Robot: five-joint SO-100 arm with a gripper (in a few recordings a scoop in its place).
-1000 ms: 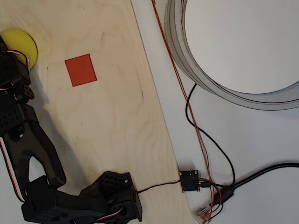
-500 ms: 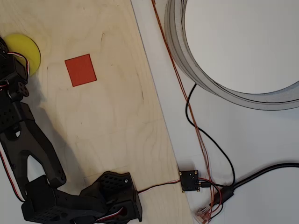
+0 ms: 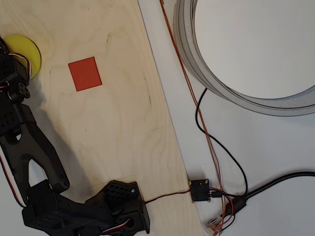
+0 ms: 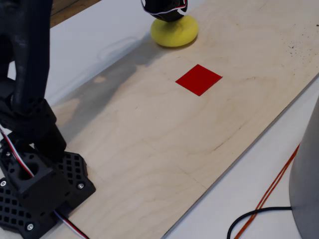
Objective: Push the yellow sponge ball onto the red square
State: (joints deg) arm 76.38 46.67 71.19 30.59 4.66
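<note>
While yellow sponge ball [image 4: 174, 31] looks squashed under gripper [image 4: 168, 11], we judge it soft, light, springy: push low on flank, not from above. Ball sits near plywood board [image 3: 118, 123] edge on desk, at 9 o'clock from red square [image 3: 85, 73], apart. Arm reaches over ball; gripper state: cannot tell.

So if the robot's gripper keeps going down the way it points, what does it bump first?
Probably the yellow sponge ball: in the fixed view the gripper sits right on top of it, seemingly touching already. The jaws are hidden, so that's partly a guess.
</note>
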